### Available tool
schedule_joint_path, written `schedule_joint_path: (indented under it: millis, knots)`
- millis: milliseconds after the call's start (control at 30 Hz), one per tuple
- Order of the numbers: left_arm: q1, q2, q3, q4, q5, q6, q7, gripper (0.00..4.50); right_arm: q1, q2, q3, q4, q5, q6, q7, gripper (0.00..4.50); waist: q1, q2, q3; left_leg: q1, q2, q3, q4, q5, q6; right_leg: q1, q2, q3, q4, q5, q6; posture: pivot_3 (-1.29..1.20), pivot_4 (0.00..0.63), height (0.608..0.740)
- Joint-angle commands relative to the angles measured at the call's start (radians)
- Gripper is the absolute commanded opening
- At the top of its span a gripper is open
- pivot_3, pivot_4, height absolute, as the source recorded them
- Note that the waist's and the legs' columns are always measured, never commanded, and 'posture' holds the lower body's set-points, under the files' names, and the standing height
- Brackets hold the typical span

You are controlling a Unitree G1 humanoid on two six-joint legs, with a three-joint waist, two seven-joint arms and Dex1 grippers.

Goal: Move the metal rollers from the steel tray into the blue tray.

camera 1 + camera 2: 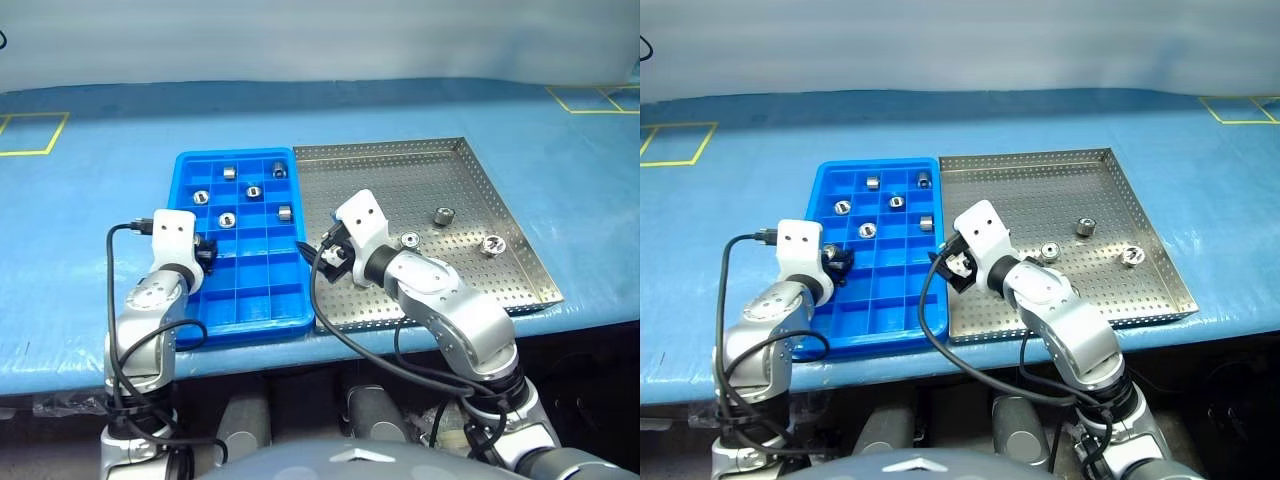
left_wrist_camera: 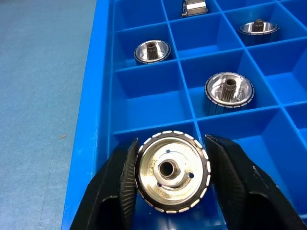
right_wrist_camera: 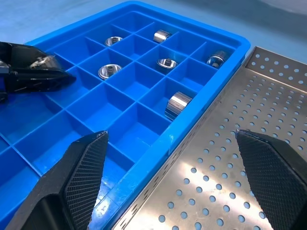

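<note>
Head stereo pair looks forward and down from above the near table (image 1: 90,190) edge, both eyes sharing the same scene: blue tray (image 1: 190,170) left, steel tray (image 1: 500,200) right, both arms. Left wrist camera sits very close and low, facing far along the blue tray's left compartments past its own jaws. Right wrist camera hangs close over the seam between the two trays, facing left and far; shares the blue tray's rollers (image 3: 108,71) with the left wrist view.

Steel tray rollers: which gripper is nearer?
Right. The right gripper hangs at the steel tray's left edge, near its rollers; the left gripper is over the blue tray.
</note>
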Motion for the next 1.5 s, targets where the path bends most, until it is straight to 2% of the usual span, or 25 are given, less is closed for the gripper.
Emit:
schedule_joint_path:
  millis: [33,67,233,433,567,700,900,1133,1233,1367,1500]
  knots:
    - [-0.082,0.033,-0.041,-0.038,-0.029,-0.055,-0.054,4.15,0.009,-0.008,-0.057,-0.073,-0.005,-0.004,-0.012,4.5,0.002,0.0,0.0,-0.001,0.0,0.0,0.0,0.0,0.0,0.0,0.0,-0.001,0.0,0.0,0.0,-0.09,0.15,0.74]
    - [-0.1,0.041,-0.048,-0.035,-0.038,-0.073,-0.072,4.48,0.017,-0.014,-0.068,-0.086,-0.005,0.0,-0.014,4.5,0.003,0.0,0.0,-0.001,0.0,0.0,0.0,0.0,0.0,0.0,0.0,-0.001,0.0,0.0,0.0,-0.09,0.15,0.74]
    - [-0.293,0.068,-0.135,0.087,-0.134,-0.171,-0.251,4.48,0.138,-0.082,-0.201,-0.207,-0.006,0.051,-0.029,4.5,0.004,0.0,0.0,-0.002,-0.001,0.0,0.001,0.0,0.0,0.0,-0.001,0.0,-0.002,0.0,-0.001,-0.16,0.15,0.74]
    - [-0.497,0.03,-0.305,0.329,-0.245,-0.22,-0.524,4.48,0.306,-0.13,-0.364,-0.324,-0.001,0.103,-0.038,4.5,-0.033,0.001,-0.001,-0.002,-0.001,0.001,0.0,0.0,0.001,-0.001,0.0,0.001,-0.001,-0.002,0.003,-0.22,0.15,0.74]
    - [-0.592,0.031,-0.453,0.503,-0.231,-0.22,-0.668,4.48,0.377,-0.146,-0.406,-0.384,0.0,0.119,-0.039,4.5,-0.074,0.001,-0.001,-0.001,-0.001,0.001,0.0,0.0,0.001,-0.001,0.0,0.001,-0.001,-0.003,0.004,-0.28,0.15,0.74]
    - [-0.659,0.097,-0.598,0.605,-0.168,-0.247,-0.794,4.48,0.42,-0.133,-0.414,-0.437,-0.003,0.137,-0.056,4.5,-0.131,0.003,-0.001,0.0,-0.001,0.001,0.0,0.0,0.001,-0.001,0.001,0.003,0.0,-0.004,0.002,-0.31,0.15,0.74]
    - [-0.678,0.185,-0.692,0.613,-0.111,-0.267,-0.901,4.48,0.438,-0.105,-0.389,-0.451,-0.008,0.136,-0.084,4.5,-0.188,0.003,-0.001,0.0,-0.001,0.0,0.0,0.0,0.001,-0.001,0.001,0.004,0.0,-0.005,0.001,-0.32,0.15,0.74]
    - [-0.621,0.285,-0.79,0.552,-0.042,-0.285,-0.981,4.48,0.405,-0.09,-0.35,-0.421,-0.007,0.122,-0.092,4.5,-0.208,0.004,-0.001,0.001,-0.001,-0.001,-0.002,0.0,0.001,-0.001,0.001,0.005,0.0,-0.005,0.001,-0.3,0.15,0.74]
    - [-0.596,0.292,-0.797,0.537,-0.027,-0.276,-0.977,4.48,0.382,-0.087,-0.336,-0.406,-0.007,0.12,-0.091,4.5,-0.207,0.003,-0.001,0.001,-0.001,-0.001,-0.002,0.0,0.001,-0.001,0.001,0.005,0.0,-0.005,0.001,-0.29,0.15,0.74]
    - [-0.561,0.271,-0.77,0.534,-0.022,-0.279,-0.945,3.66,0.367,-0.085,-0.325,-0.39,-0.007,0.116,-0.088,4.5,-0.198,0.004,-0.001,0.001,-0.001,-0.002,-0.002,0.0,0.001,-0.001,0.0,0.005,-0.001,-0.005,0.001,-0.28,0.15,0.74]
    - [-0.521,0.25,-0.733,0.521,-0.022,-0.266,-0.893,2.31,0.362,-0.088,-0.324,-0.378,-0.005,0.11,-0.083,4.5,-0.194,0.004,-0.001,0.001,-0.001,-0.001,-0.002,0.0,0.001,-0.001,0.0,0.005,0.0,-0.005,0.001,-0.27,0.15,0.74]
